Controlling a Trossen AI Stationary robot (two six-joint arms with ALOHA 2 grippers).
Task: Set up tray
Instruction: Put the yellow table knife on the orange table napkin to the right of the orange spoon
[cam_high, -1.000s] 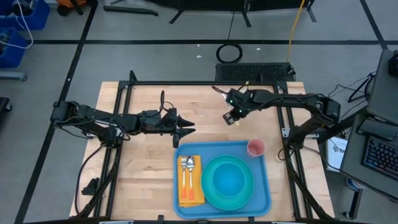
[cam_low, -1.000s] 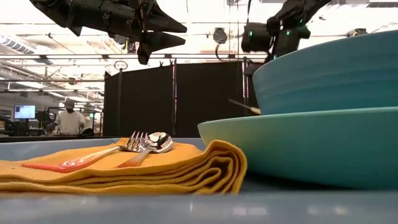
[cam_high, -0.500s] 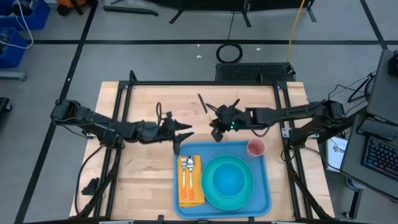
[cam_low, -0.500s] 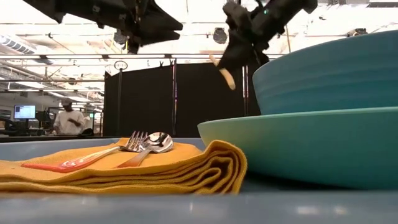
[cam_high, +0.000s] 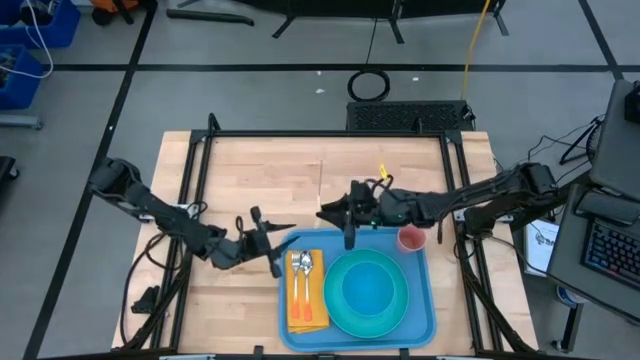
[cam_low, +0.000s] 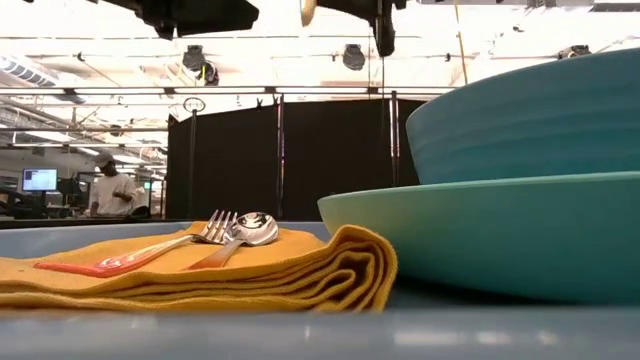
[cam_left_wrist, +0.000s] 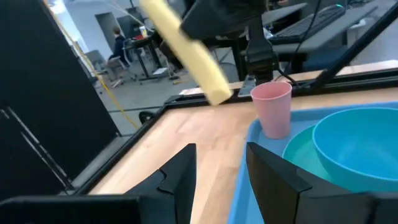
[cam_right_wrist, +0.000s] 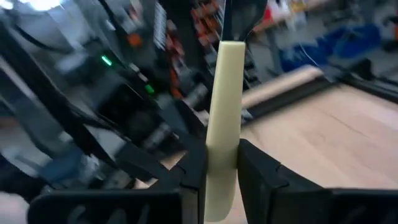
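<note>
The blue tray (cam_high: 421, 268) lies at the table's near middle. It carries a turquoise plate (cam_high: 345, 305) with a bowl (cam_high: 370, 285) on it, a pink cup (cam_high: 411, 238) at its far right corner, and a folded orange napkin (cam_high: 308, 300) with a fork and spoon (cam_high: 303, 264). My right gripper (cam_high: 343, 214) hovers over the tray's far edge, shut on a pale yellow utensil (cam_right_wrist: 225, 99). My left gripper (cam_high: 274, 243) is open in the air beside the tray's far left corner, touching nothing. My right gripper pinches the pale yellow utensil between its two fingers (cam_right_wrist: 194, 167), on its flat pale handle (cam_right_wrist: 221, 146). The handle sticks out past the fingertips, and its free end (cam_left_wrist: 213, 92) slants downward. The utensil is lifted clear above the tray.
Bare wood covers the table's far half and the left side beside the tray. A black frame rail (cam_high: 320, 134) runs round the table's far edge and sides. A person (cam_low: 112, 190) stands in the room far behind the table.
My right gripper has carried the pale utensil from the table's far right part toward the left and near edge, to the tray's far edge, turning as it went. My left gripper has moved toward the near edge, to the tray's far left corner.
</note>
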